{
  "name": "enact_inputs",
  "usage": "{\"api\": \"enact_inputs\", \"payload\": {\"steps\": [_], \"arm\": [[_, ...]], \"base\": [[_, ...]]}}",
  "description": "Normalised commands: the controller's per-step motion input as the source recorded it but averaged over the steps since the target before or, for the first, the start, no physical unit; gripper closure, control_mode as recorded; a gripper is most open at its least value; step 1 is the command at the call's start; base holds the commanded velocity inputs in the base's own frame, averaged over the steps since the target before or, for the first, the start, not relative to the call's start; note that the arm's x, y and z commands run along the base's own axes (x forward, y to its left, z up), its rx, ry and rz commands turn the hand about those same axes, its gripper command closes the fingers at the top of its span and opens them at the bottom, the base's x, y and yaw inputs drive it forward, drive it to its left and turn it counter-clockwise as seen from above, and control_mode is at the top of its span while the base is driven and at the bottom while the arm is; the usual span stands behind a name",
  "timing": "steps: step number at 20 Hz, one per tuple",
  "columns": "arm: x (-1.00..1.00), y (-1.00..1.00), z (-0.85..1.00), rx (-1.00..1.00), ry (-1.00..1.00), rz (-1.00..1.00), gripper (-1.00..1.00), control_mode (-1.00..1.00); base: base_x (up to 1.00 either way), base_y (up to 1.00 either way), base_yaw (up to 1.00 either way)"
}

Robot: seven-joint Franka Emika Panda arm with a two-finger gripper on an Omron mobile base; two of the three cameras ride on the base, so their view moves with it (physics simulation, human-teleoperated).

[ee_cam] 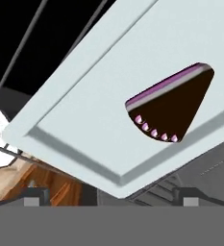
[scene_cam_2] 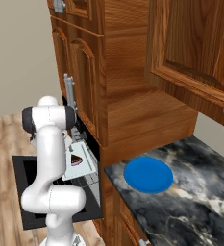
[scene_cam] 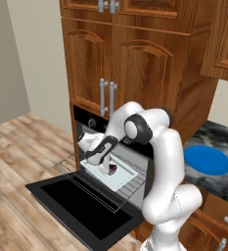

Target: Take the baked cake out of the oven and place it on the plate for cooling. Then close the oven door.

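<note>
The black oven [scene_cam: 92, 122] stands open, its oven door [scene_cam: 83, 208] folded down flat. A wire rack [scene_cam: 66, 164] is pulled out over it and carries a pale tray [scene_cam: 123, 179]. On that tray lies the baked cake [scene_cam: 112, 169], a small dark wedge with a pinkish layer, which also shows on the tray in the right base view as the cake [scene_cam_2: 76, 160] and in the hand view as the cake [ee_cam: 173, 108]. My gripper [scene_cam: 105, 167] hangs open just above the tray, close beside the cake, holding nothing; its gripper tips [ee_cam: 111, 196] stand wide apart. The blue plate [scene_cam: 207, 160] lies on the counter to the right.
Wooden cabinets [scene_cam: 110, 59] with vertical handles rise above the oven. The dark marble counter [scene_cam_2: 190, 206] carries the plate [scene_cam_2: 148, 175], with an upper cabinet [scene_cam_2: 195, 43] overhanging it. The lowered door [scene_cam_2: 24, 192] juts out over the wood floor [scene_cam: 17, 147].
</note>
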Motion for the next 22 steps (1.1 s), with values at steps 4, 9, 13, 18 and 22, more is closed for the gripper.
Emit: {"api": "enact_inputs", "payload": {"steps": [4, 9, 13, 18, 22], "arm": [[0.35, 0.0, -0.28, -0.12, 0.0, 0.0, -1.0, -1.0], [0.26, 0.0, -0.38, -0.07, 0.0, 0.0, -1.0, -1.0], [0.33, 0.0, -0.45, 0.0, 0.02, 0.0, -1.0, -1.0], [0.36, 0.0, -0.26, 0.0, 0.01, 0.0, -1.0, -1.0], [0.27, 0.0, -0.16, 0.0, 0.0, 0.0, -1.0, -1.0]], "base": [[0.0, 0.0, 0.0], [0.0, 0.0, 0.0], [0.0, 0.0, 0.0], [0.0, 0.0, 0.0], [0.0, 0.0, 0.0]]}}
